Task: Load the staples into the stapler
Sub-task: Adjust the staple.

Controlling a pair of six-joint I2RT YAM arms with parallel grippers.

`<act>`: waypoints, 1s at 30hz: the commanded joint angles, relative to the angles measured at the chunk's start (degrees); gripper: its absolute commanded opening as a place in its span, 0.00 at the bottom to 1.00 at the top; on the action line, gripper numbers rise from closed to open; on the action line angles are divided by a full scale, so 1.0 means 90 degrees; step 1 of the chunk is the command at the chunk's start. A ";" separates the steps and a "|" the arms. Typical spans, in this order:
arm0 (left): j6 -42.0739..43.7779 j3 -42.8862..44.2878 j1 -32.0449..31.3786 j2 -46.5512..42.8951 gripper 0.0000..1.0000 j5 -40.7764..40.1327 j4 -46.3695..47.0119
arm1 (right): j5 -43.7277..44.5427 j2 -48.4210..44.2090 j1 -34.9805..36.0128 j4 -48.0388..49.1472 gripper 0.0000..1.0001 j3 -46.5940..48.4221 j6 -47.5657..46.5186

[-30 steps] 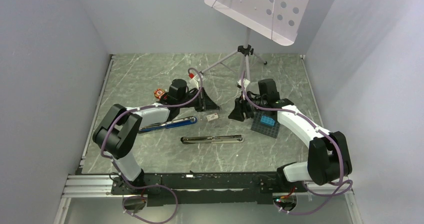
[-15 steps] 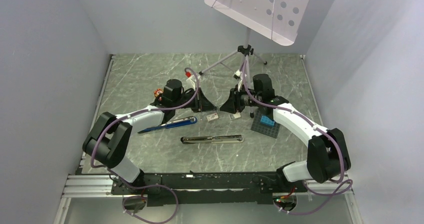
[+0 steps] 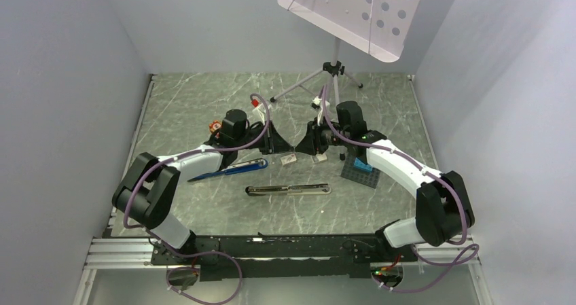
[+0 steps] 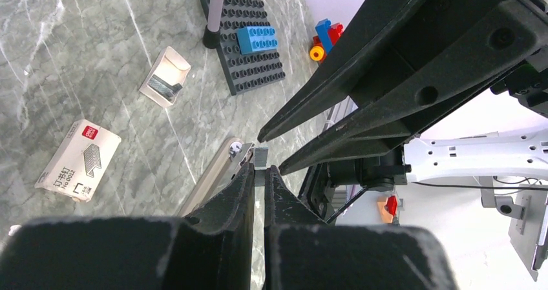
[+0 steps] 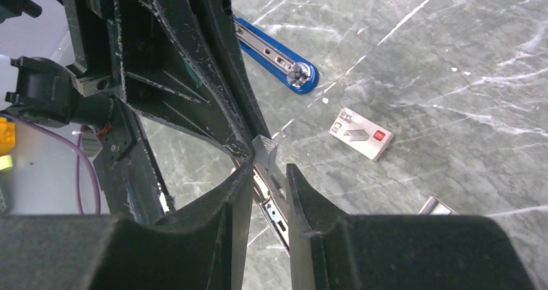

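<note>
Toward the counter's left edge a blue stapler (image 3: 227,170) is seen. Nearer the front edge, at mid-counter, a silver stapler (image 3: 289,190) is laid open lengthwise. Over the counter's middle the staples (image 4: 260,157) are pinched at the fingertips of the left tool (image 4: 259,171), which is pressed together on them. The right tool (image 5: 265,169) is brought tip to tip with it, its jaws spread to either side of the small grey block; whether it is touched cannot be told. A staple box (image 3: 288,159) is seen on the counter just below them, and a dark studded baseplate (image 3: 354,176) toward the right edge.
</note>
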 commanded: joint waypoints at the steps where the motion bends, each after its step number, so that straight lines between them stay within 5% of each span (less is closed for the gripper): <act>1: -0.0065 -0.0112 0.0018 -0.0241 0.10 0.0041 0.0355 | 0.0184 0.0017 0.0019 -0.0040 0.29 0.0281 -0.0121; 30: -0.0130 -0.0177 0.0025 -0.0321 0.09 -0.0105 0.0411 | 0.0405 0.0269 0.0378 -0.0365 0.17 0.0533 -0.0463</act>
